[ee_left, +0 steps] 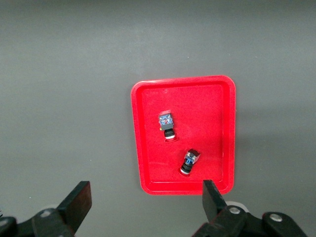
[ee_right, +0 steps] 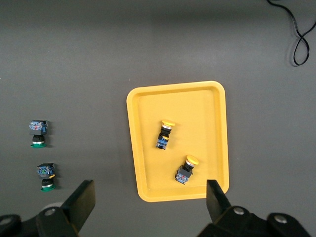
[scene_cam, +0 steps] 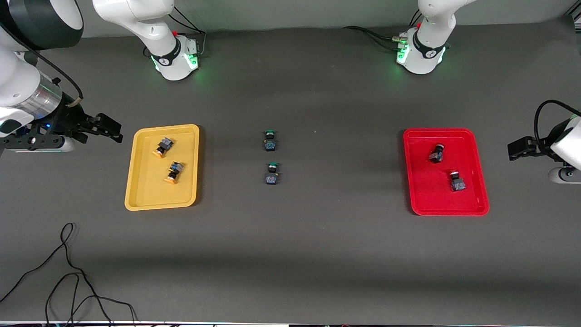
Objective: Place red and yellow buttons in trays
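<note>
The yellow tray [scene_cam: 150, 190] lies toward the right arm's end of the table and holds two yellow buttons [scene_cam: 163, 147] [scene_cam: 174, 173]. The red tray [scene_cam: 426, 190] lies toward the left arm's end and holds two red buttons [scene_cam: 436, 153] [scene_cam: 456, 180]. My right gripper [scene_cam: 111, 129] is open and empty, over the table beside the yellow tray [ee_right: 207, 123]. My left gripper [scene_cam: 515, 150] is open and empty, over the table beside the red tray [ee_left: 148, 148]. The wrist views show the yellow buttons [ee_right: 164, 134] [ee_right: 185, 169] and the red buttons [ee_left: 168, 126] [ee_left: 190, 161].
Two green-capped switches [scene_cam: 270, 140] [scene_cam: 272, 174] lie on the dark table midway between the trays; they also show in the right wrist view [ee_right: 38, 133] [ee_right: 46, 176]. A black cable [scene_cam: 68, 277] loops near the front edge at the right arm's end.
</note>
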You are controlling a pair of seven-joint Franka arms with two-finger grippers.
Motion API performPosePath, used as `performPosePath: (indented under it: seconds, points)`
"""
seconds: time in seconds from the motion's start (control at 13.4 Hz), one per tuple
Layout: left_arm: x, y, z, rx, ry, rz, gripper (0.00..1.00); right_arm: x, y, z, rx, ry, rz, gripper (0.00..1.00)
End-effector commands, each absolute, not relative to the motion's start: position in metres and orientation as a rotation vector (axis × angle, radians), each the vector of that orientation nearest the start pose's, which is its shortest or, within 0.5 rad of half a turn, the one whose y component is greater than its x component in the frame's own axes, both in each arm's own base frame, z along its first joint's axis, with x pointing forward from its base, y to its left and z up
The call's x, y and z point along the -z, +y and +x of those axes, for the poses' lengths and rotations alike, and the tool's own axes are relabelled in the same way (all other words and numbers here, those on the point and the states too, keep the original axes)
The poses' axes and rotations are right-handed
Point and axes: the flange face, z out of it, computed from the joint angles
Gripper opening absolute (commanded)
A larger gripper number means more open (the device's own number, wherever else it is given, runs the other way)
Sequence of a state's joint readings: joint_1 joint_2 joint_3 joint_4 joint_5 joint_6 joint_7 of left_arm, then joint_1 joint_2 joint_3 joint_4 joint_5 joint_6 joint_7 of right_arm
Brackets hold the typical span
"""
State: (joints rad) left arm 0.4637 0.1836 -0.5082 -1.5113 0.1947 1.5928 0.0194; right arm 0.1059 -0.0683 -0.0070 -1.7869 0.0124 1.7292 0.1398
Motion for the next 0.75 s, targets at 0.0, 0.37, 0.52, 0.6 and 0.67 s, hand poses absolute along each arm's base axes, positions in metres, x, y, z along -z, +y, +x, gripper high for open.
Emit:
performPosePath:
  seconds: [0.0,0.37,0.52,0.6,0.67]
  points:
    - [-0.571,-0.013,0.599,-0.136,0.166,-3.026,1.00,-0.574,0.055,0.543,0.009,0.102,-3.136,1.00]
    - [-0.588,-0.019,0.578,-0.115,0.089,-3.055,1.00,-0.574,0.055,0.545,0.009,0.099,-3.137,1.00]
    - [-0.598,-0.022,0.572,-0.094,0.097,-3.055,1.00,-0.574,0.056,0.545,0.009,0.099,-3.136,1.00]
    - [-0.603,-0.024,0.568,-0.086,0.099,-3.056,1.00,-0.573,0.056,0.545,0.006,0.099,-3.136,1.00]
    - [-0.607,-0.013,0.564,-0.071,0.066,-3.065,1.00,-0.573,0.056,0.545,0.006,0.099,-3.136,1.00]
